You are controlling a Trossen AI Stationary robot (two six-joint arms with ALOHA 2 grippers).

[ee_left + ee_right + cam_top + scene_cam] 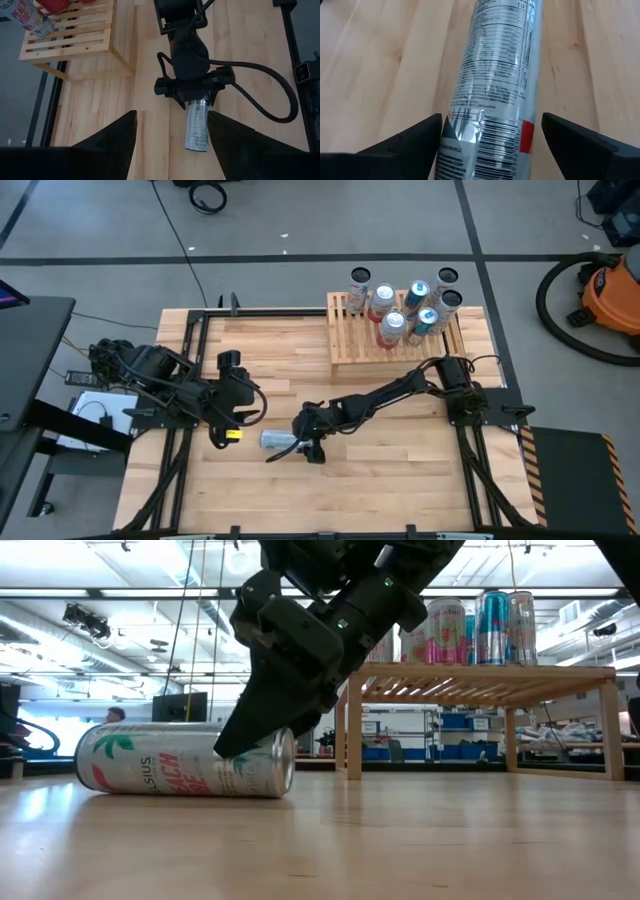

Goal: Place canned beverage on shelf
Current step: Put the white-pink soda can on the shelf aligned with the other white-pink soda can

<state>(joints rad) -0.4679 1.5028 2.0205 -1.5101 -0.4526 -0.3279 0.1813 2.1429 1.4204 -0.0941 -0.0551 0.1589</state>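
A silver beverage can [278,441] with red and green print lies on its side on the wooden table, resting on its wall [185,760]. My right gripper [492,131] slants down over the can's end nearest the right arm. Its open fingers straddle that end [490,135], with a narrow gap showing on each side. Left of the can, my left gripper [225,430] hangs above the table, open, with nothing between its fingers [170,135]. The light-wood slatted shelf [350,345] stands at the table's far right and carries several upright cans [400,310].
The shelf's legs [354,730] raise its top above the table, well higher than the lying can. Bare tabletop [400,470] spreads between the can and the near edge. A black cable loops from the right arm's wrist [260,95]. An orange vacuum [610,290] sits on the floor beyond the table.
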